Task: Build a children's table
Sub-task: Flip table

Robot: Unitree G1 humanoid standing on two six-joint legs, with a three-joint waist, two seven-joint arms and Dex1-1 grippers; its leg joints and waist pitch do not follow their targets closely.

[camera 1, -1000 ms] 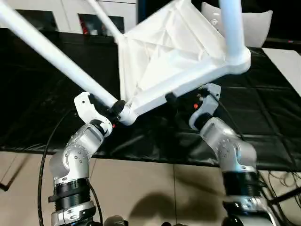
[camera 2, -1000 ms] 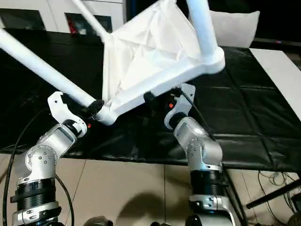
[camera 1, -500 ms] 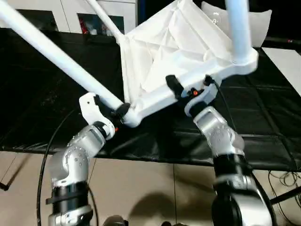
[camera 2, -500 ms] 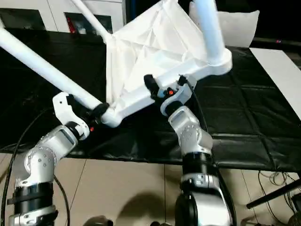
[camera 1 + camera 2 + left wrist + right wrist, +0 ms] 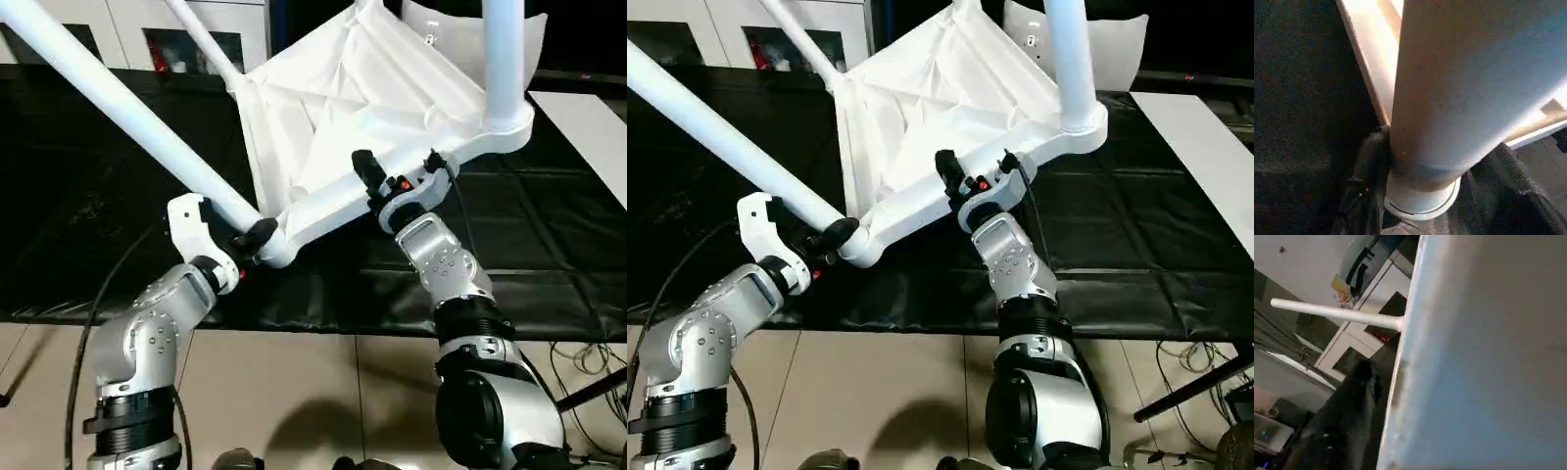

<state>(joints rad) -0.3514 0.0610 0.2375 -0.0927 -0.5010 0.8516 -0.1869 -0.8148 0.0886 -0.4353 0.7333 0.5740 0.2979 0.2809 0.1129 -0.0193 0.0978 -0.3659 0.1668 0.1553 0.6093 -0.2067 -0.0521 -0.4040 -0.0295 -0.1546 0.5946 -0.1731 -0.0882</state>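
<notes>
The children's table hangs tilted above the black surface, its ribbed white top (image 5: 362, 98) facing me. A long leg (image 5: 118, 108) runs up to the left from the near corner socket (image 5: 274, 245). Another leg (image 5: 503, 59) rises from the right corner, and a third (image 5: 201, 39) shows behind. My left gripper (image 5: 253, 238) is shut on the base of the near leg; in the left wrist view that leg (image 5: 1464, 88) stands between the black fingers (image 5: 1364, 181). My right gripper (image 5: 392, 186) sits at the top's near rim (image 5: 1488, 357), astride its edge.
A black cloth-covered bench (image 5: 549, 245) lies under the table. A white pillow (image 5: 534, 39) rests at the back right, with white glass-door cabinets (image 5: 127, 24) behind at the left. A white panel (image 5: 588, 127) lies at the right. Cables (image 5: 588, 357) trail on the tan floor.
My right gripper has come up from beneath the top to its near rim. The left gripper keeps its hold on the leg. The top has shifted slightly.
</notes>
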